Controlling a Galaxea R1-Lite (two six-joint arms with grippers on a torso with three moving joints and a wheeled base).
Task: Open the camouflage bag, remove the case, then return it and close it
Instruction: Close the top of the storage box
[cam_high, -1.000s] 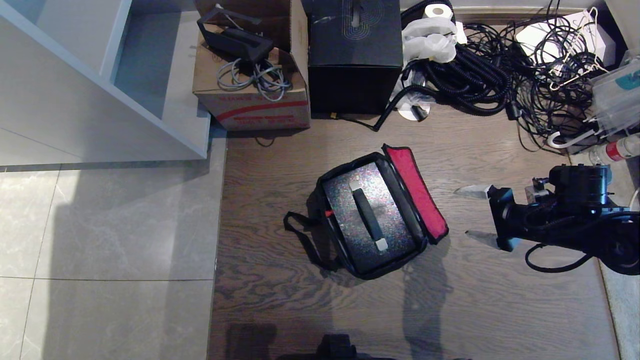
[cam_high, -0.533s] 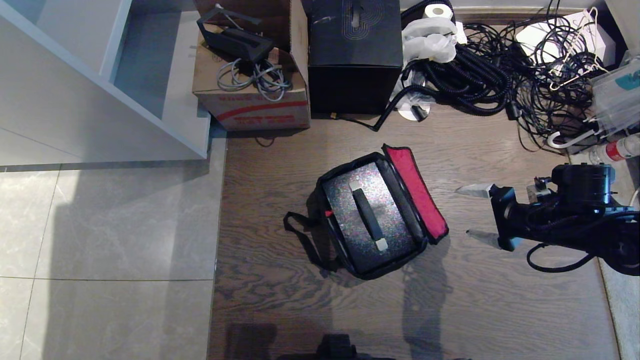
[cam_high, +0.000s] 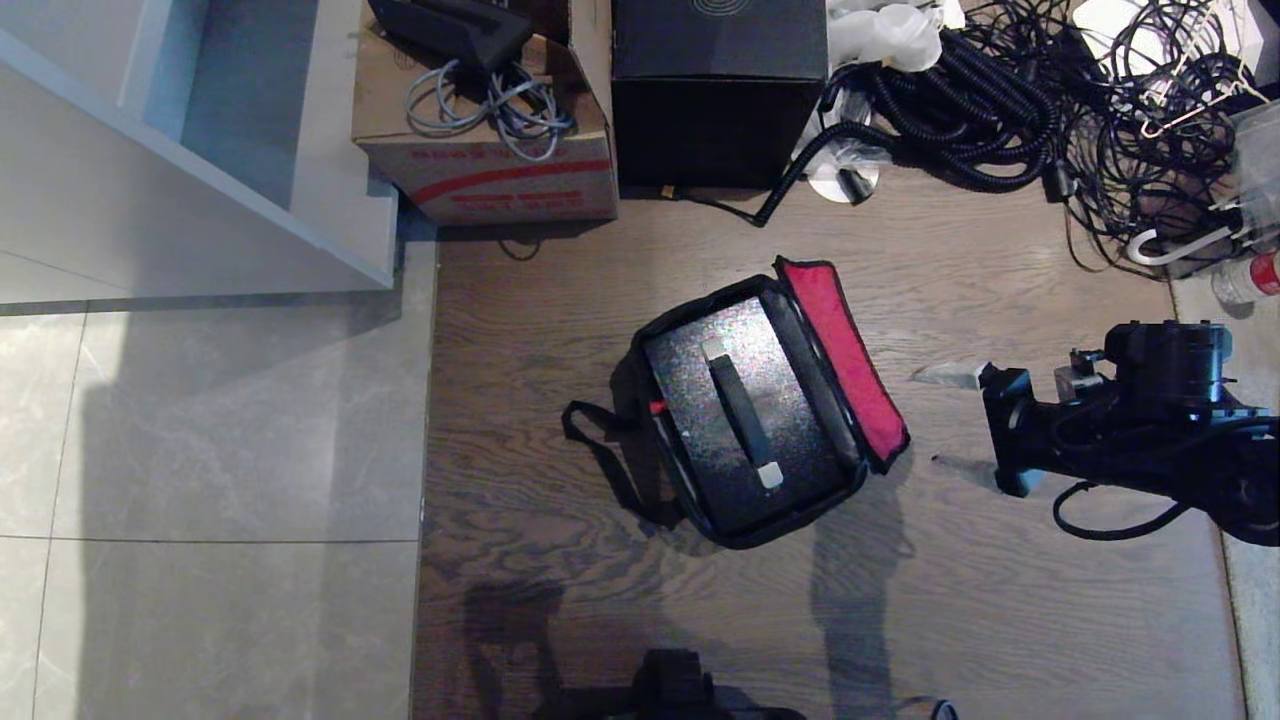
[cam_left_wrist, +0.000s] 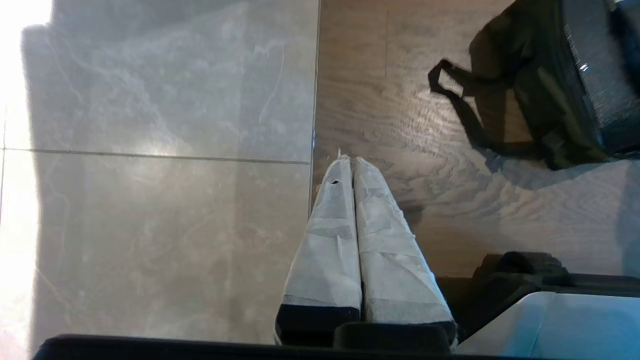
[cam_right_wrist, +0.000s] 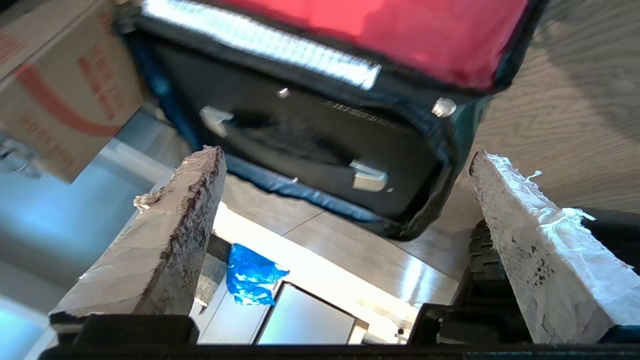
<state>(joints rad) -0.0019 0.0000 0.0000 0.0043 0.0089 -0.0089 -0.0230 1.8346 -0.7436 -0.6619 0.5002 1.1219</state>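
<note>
The camouflage bag (cam_high: 745, 415) lies open, holding the case (cam_high: 735, 415).

Red print and a red stripe run along the side of the cardboard box (cam_high: 500, 185) — the letters are too blurred to read.

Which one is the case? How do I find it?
Look at the wooden floor and find the open camouflage bag with its red flap. The case lies inside it. Unlike the taller black box behind, it is speckled and has a bar handle with white ends.
</note>
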